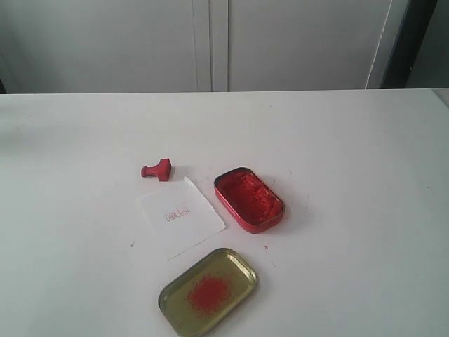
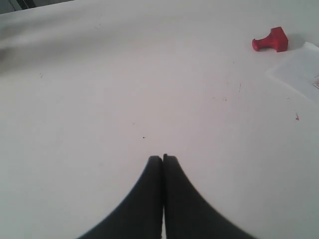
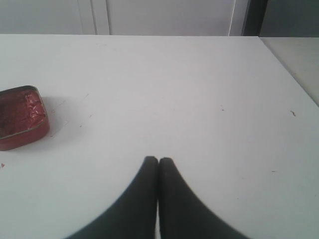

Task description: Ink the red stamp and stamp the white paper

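Looking across a white tabletop [image 1: 337, 140] in the exterior view, backed by pale cabinet doors [image 1: 210, 42], with neither arm reaching into that picture. Finding the red stamp [image 1: 157, 170] lying tipped on its side on the bare table, handle pointing left, just beyond the far left edge of the white paper [image 1: 189, 232] and apart from it by a narrow gap. Seeing the paper lying flat and turned at an angle, carrying a faint red imprint [image 1: 177, 214] near its middle. Spotting the open red ink tin [image 1: 249, 199] sitting just right of the paper, full of lumpy red paste, too close to the sheet's edge for telling touching from apart. Noting the gold tin lid [image 1: 208, 291] lying inside-up just in front of the paper's near corner, wearing a red smear at its centre. Catching the left gripper [image 2: 163, 158] in its wrist view hovering over bare table with black fingers pressed together, clamping nothing, the stamp and a corner of the paper showing well away from it. Catching the right gripper [image 3: 158, 159] likewise pinched fully closed and gripping nothing, hanging over bare table, with the ink tin sitting well off to one side of it.
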Action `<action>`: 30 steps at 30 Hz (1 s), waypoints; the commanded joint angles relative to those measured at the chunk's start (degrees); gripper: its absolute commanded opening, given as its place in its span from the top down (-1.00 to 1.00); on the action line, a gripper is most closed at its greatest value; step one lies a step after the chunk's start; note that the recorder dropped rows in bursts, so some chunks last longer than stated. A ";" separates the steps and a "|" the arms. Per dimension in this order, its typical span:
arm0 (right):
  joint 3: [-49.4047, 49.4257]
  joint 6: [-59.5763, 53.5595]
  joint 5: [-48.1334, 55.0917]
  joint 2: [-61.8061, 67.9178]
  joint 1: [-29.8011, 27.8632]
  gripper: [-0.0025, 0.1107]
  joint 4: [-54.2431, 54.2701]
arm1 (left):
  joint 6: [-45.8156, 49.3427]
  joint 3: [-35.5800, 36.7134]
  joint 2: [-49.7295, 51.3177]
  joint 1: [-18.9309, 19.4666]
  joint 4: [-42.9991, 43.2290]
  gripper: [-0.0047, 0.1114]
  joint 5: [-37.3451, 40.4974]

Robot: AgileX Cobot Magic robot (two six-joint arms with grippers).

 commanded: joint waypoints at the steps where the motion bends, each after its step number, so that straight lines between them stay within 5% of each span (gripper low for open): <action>1: 0.26 0.02 -0.81 -0.20 0.03 0.96 -0.33 | -0.11 3.13 -4.61 -0.29 0.91 0.92 -0.67; 16: 0.26 0.02 -0.81 -0.20 0.03 0.96 -0.33 | -0.33 10.88 -9.19 0.60 0.21 0.92 -6.94; 21: 0.26 0.02 -0.81 -0.20 0.03 0.96 -0.33 | -0.78 11.93 -9.19 3.72 -1.16 0.92 -7.09; 30: 0.26 0.02 -0.81 -0.20 0.03 0.96 -0.33 | -0.67 12.01 -10.56 3.72 -0.89 0.92 -3.96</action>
